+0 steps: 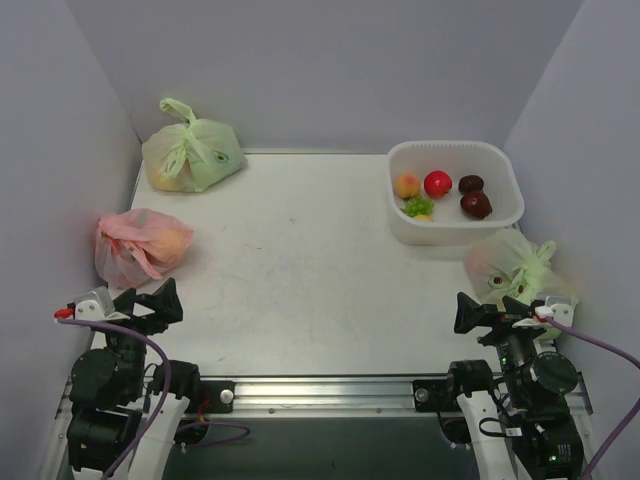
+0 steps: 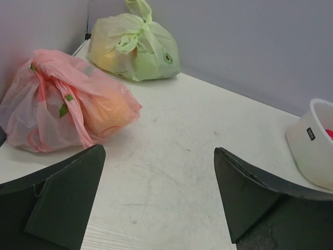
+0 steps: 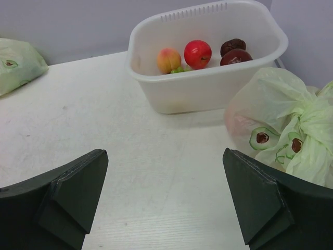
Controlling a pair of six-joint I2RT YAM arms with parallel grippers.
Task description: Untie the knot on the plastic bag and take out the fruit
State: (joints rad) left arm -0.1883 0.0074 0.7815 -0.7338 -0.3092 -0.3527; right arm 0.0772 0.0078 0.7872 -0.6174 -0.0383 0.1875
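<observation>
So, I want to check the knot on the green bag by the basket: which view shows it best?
Right wrist: the knot is close and large there. Top external shows it small and distant; left wrist does not show it.

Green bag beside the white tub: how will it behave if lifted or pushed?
The green bag looks thin and crinkled, so it likely sags rather than holding shape. Lifted by its knot, it probably swings and stretches. Pushed, it likely drags, not rolls.
</observation>
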